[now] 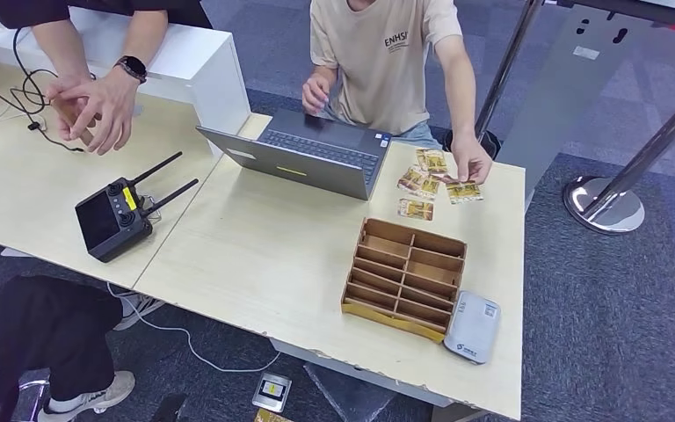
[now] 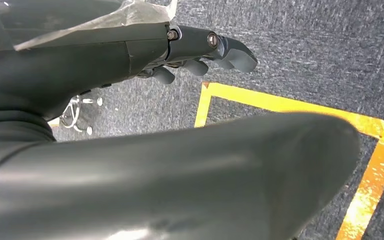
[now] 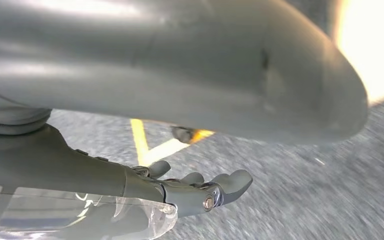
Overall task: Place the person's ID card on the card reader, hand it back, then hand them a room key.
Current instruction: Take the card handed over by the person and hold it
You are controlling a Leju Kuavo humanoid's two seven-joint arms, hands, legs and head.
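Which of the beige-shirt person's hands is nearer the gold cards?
Left: their left hand touches the gold cards; their right hand is behind the laptop, apart from them.

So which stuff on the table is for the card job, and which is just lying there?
For the job:
cards by the person's hand
card reader
cardboard tray
left hand and right hand, both hanging, holding nothing

Just lying about:
laptop
remote controller
black cable

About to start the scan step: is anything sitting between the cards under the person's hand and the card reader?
Yes. The cardboard divider tray stands between the cards at the far edge and the grey card reader at the near corner. The person's hand rests on one card.
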